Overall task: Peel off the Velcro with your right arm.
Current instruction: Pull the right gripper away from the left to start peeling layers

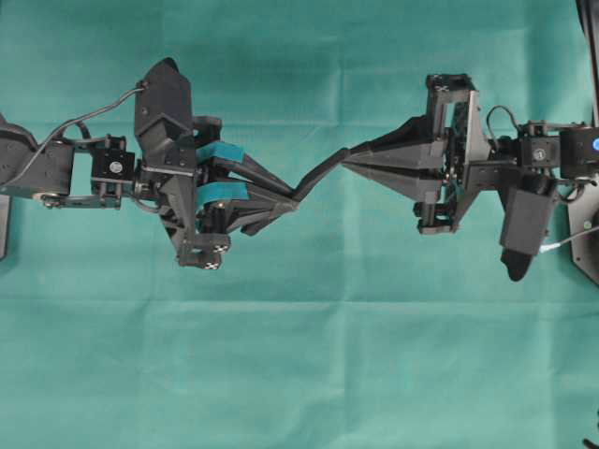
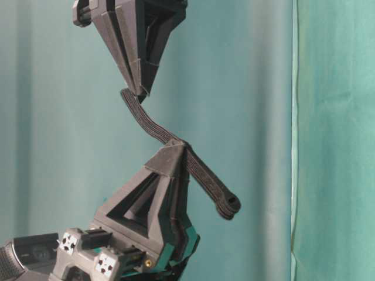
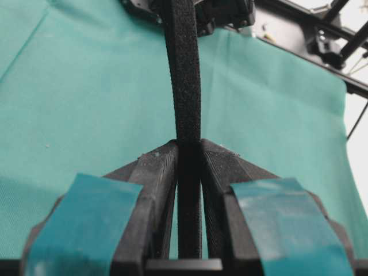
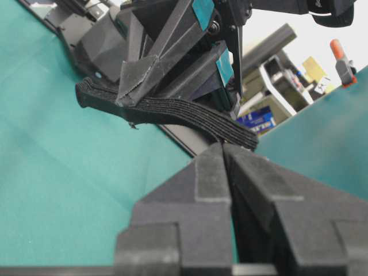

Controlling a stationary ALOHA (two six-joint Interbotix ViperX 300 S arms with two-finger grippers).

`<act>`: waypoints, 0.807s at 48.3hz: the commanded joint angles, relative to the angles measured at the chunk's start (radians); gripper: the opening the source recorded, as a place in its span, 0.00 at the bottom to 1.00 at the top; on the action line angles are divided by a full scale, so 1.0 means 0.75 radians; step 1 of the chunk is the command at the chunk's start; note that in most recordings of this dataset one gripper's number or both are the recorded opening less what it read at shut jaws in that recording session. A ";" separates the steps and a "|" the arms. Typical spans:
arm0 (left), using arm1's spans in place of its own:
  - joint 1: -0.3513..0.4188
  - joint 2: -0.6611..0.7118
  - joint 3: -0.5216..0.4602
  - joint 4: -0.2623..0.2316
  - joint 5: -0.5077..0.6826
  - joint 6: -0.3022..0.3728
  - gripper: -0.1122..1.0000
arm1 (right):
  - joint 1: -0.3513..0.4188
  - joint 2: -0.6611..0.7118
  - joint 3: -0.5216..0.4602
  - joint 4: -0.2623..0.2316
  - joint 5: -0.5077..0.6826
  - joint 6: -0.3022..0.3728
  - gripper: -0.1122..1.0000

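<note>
The Velcro [image 1: 320, 172] is a thin black strip stretched in the air between the two grippers. My left gripper [image 1: 295, 194], the one with teal pads, is shut on its middle; the strip [image 3: 184, 69] runs up out of the closed fingertips. Its rounded knob end [image 2: 230, 205] hangs free past the left gripper [image 2: 176, 143]. My right gripper [image 1: 346, 159], plain black, is shut with its pointed tips on the other end of the strip [image 4: 184, 115]. The right fingertips [image 4: 223, 146] meet right at that end, and the tip [image 2: 140, 92] overlaps it.
Green cloth [image 1: 299, 374] covers the table beneath both arms. A black stand [image 1: 585, 253] sits at the right edge. Shelves with clutter [image 4: 276, 86] show beyond the table's far side.
</note>
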 commanded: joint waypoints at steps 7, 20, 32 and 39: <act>-0.004 -0.029 -0.010 -0.002 -0.014 0.000 0.19 | -0.004 -0.006 -0.022 -0.002 -0.014 0.002 0.02; -0.004 -0.029 -0.010 -0.002 -0.014 0.000 0.19 | -0.002 -0.004 -0.006 -0.002 -0.016 0.012 0.02; -0.004 -0.029 -0.012 -0.002 -0.014 0.000 0.19 | 0.027 0.020 -0.004 -0.002 -0.016 0.012 0.02; -0.004 -0.029 -0.010 -0.002 -0.014 0.000 0.19 | 0.043 0.051 -0.010 -0.002 -0.016 0.012 0.02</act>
